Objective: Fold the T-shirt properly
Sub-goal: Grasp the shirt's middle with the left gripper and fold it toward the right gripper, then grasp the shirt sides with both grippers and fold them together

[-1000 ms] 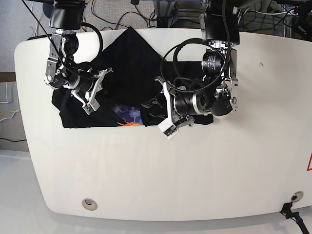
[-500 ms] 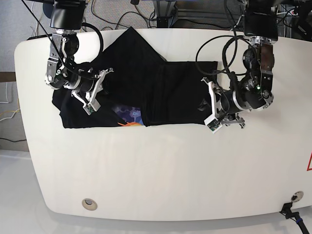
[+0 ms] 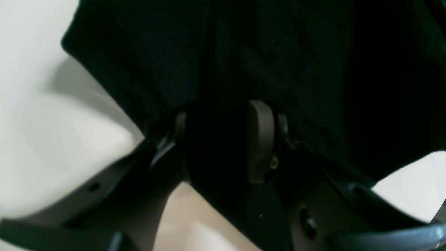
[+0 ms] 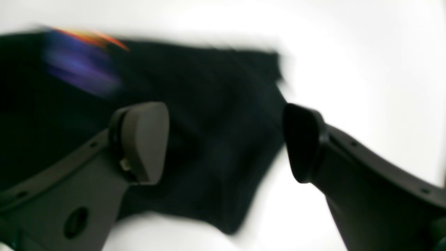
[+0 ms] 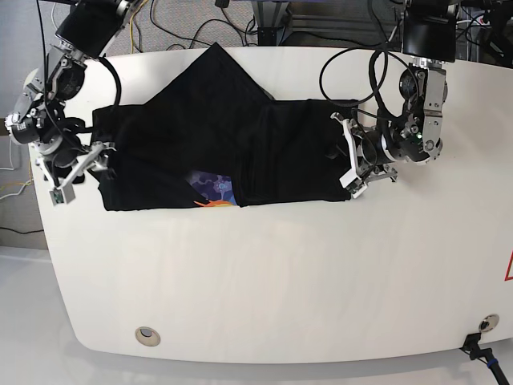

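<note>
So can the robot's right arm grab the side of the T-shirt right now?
Probably yes. The right end effector is open, with the black T-shirt edge lying between its fingers and nothing else in the way, though the wrist picture is blurry.

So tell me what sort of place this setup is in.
Most likely a robotics lab or test bench. Two arms work over a bare white table that holds only a black T-shirt, loose cables hang behind its far edge, and a mounting hole sits near its front.
</note>
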Motion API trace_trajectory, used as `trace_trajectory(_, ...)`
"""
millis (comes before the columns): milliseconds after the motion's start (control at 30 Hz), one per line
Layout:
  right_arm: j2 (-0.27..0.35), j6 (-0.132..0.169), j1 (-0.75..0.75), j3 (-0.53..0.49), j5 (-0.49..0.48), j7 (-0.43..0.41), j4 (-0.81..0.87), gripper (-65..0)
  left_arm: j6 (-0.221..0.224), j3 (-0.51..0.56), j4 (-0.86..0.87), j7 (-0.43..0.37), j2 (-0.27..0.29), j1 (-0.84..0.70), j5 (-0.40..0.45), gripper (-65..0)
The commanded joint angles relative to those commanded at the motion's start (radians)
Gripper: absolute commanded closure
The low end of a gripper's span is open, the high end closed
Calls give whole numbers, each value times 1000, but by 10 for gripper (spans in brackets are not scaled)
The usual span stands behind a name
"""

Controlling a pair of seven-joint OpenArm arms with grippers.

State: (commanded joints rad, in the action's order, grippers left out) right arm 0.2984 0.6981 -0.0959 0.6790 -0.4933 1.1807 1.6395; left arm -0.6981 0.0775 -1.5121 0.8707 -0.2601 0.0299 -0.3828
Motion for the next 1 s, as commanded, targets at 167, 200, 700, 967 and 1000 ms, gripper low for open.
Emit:
trace_trajectory(167, 41, 0, -38, 104, 9, -61, -221, -512, 0, 2, -2, 0, -6, 0, -3, -208)
trace_trajectory(200, 49, 0, -48, 114, 8, -74, -273, -512, 0, 2, -2, 0, -6, -2, -2, -208)
trace_trajectory(700, -28, 0, -106, 160, 5, -106, -522, -509, 0, 2, -2, 0, -8, -2, -2, -208)
trace_trajectory(967, -61, 0, -112, 109, -87, -83, -522, -493, 0, 2, 0, 0, -8, -2, 0, -208)
trace_trajectory(1000, -63, 0, -112, 109, -87, -83, -522, -466, 0, 2, 0, 0, -8, -2, 0, -208)
